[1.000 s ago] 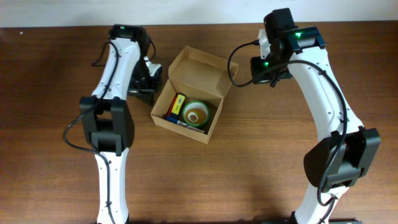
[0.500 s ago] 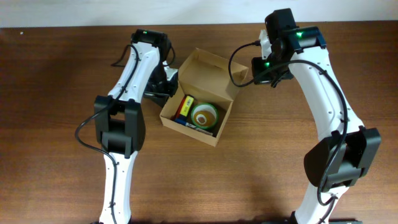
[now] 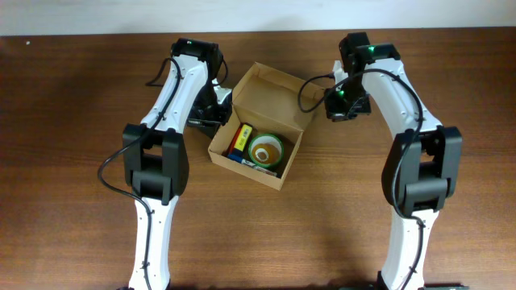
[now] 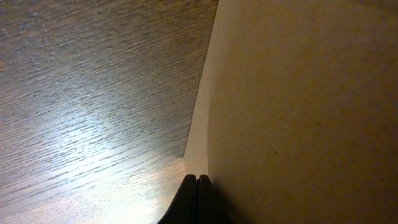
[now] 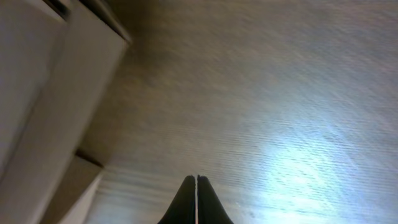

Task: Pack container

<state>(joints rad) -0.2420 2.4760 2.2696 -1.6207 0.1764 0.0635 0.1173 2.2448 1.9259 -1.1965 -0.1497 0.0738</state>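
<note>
The container (image 3: 278, 173) is a tan cardboard box, open, with its flap lid (image 3: 270, 95) standing up at the back. Inside lie a green tape roll (image 3: 264, 149) and a yellow and red item (image 3: 238, 137). My left gripper (image 3: 213, 113) is shut and empty, its tips touching the box's left wall (image 4: 298, 112). My right gripper (image 3: 337, 103) is shut and empty, just right of the lid, above the wood. The right wrist view shows the lid's edge (image 5: 50, 93) at the left, apart from the fingertips (image 5: 196, 179).
The brown wooden table (image 3: 363, 209) spreads around the box. A pale wall runs along the table's far edge (image 3: 258, 16).
My left arm pushed the box to the right, then held still. My right arm came down beside the lid, on its right.
</note>
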